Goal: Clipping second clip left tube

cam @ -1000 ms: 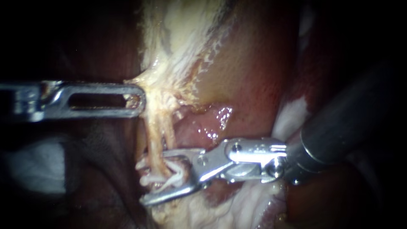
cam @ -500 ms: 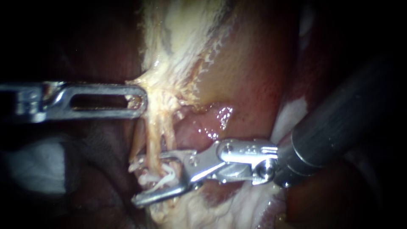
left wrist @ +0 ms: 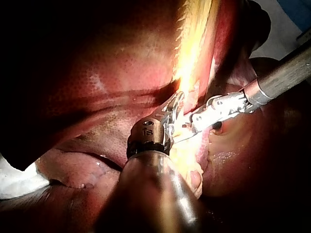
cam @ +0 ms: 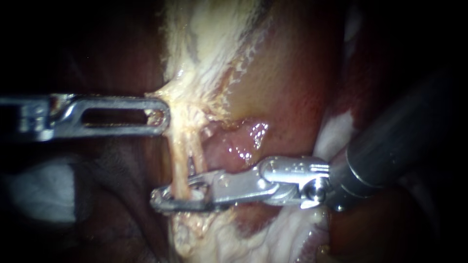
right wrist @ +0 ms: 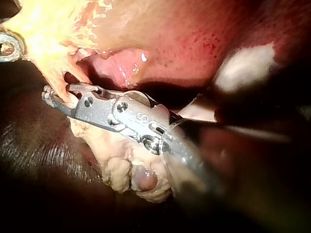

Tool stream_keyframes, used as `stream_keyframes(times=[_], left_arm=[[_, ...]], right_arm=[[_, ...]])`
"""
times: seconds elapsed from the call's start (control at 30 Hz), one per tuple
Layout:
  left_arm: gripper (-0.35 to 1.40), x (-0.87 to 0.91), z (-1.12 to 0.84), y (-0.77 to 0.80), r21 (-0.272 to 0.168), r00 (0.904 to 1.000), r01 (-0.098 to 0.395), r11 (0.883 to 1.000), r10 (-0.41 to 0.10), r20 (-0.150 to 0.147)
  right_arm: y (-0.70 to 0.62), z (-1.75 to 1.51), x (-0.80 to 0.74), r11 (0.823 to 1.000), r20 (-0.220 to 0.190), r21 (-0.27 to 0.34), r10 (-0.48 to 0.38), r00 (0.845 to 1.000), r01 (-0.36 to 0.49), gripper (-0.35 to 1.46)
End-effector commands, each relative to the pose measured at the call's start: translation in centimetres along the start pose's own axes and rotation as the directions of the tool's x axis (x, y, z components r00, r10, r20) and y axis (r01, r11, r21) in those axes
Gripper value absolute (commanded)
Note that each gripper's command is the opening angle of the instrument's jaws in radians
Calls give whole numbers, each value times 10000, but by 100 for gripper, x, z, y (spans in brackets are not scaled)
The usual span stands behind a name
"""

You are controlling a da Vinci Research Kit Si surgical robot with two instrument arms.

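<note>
Right instrument's pincer is clamped on the left tube. Left instrument's pincer, flat-on to the endoscope, edge-on in its wrist view, seemingly pinches pale tissue.

Darkness ringed everything, and the light fell hard on the middle alone. A white cloth lay dim at the endoscope view's lower left (a second pale patch at right). The left wrist view caught a pale surface and a scrap of blue far off.
</note>
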Motion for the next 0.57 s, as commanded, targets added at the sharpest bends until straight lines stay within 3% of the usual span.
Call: stream_keyframes(times=[0.03, 0.57], left_arm=[[-35, 0, 0, 0, 1, 10000, -1, 10000, 1, 0], [-35, 0, 0, -1, -2, 10000, 2, 10000, -2, 2]], right_arm=[[0, 1, 0, 10000, 132, -58, -2, 9999, 3, -35], [1, 1, -2, 9999, 195, -135, 0, 9998, 3, -35]])
